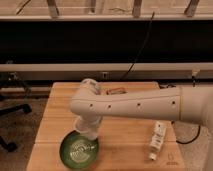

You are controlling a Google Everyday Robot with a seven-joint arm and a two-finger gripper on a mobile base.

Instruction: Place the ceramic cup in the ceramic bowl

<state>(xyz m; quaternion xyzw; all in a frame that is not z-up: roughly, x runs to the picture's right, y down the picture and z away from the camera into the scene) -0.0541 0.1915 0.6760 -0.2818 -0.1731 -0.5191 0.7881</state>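
Observation:
The dark-green ceramic bowl [79, 149] with a lighter green inside sits on the wooden table [125, 132] near its front left corner. My white arm reaches in from the right and bends down at the wrist. My gripper [86, 128] hangs over the bowl's far right rim, shut on the white ceramic cup [83, 125]. The cup is held just above the rim and is partly hidden by the wrist.
A slim white labelled bottle [157, 140] lies on the table at the front right. A small brown object [117, 90] sits near the table's back edge. An office chair base [10, 107] stands on the floor to the left. A dark cable hangs behind the table.

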